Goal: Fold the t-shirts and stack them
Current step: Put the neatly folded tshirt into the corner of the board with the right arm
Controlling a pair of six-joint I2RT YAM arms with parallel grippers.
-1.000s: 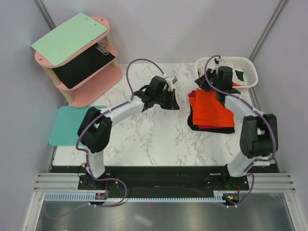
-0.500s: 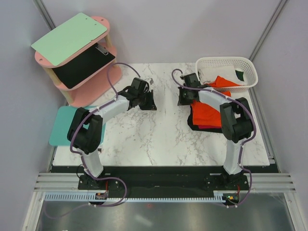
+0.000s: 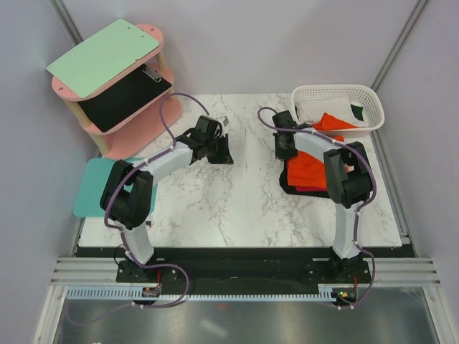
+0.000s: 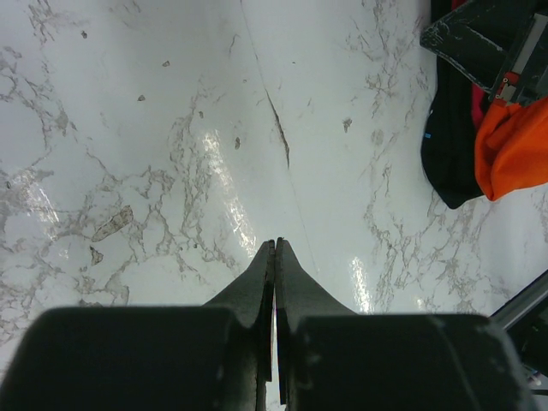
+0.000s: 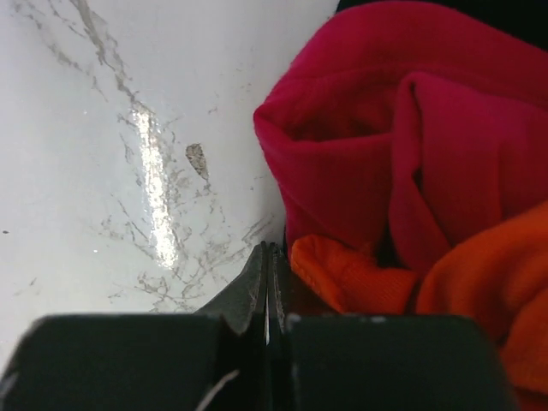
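Just beside the right hand (image 5: 268, 248), off its tips, sits the stack (image 3: 300, 176) of t-shirts: orange shirt (image 3: 308, 163) on top, crimson shirt (image 5: 360, 137) under it, black shirt (image 4: 445, 163) at the bottom. The right hand is pinched fully closed with nothing between the fingers that I can see. Its tips are low over the bench (image 3: 237, 201), right at the orange hem; touching or just apart, can't tell. The crimson layer looks bunched at that corner, not flat. The left hand (image 4: 276, 244) is also closed tight and empty, over bare marble, with the stack well off to its right. Beyond the right hand, the basket (image 3: 374, 115) holds more cloth: another orange one (image 3: 333, 122), something white (image 3: 312, 111), a dark green bit (image 3: 357, 111).

Step, as I read it: between shirts, three stacked, the rest unfolded in the basket. Maybe a tidy of the stack's edge first. The next move calls for the closed right hand to push the stack to the right, out of the way. Then one shirt from the basket gets pulled out onto the open marble between the two hands, where both can spread it. A low sweep risks dragging the top layer.
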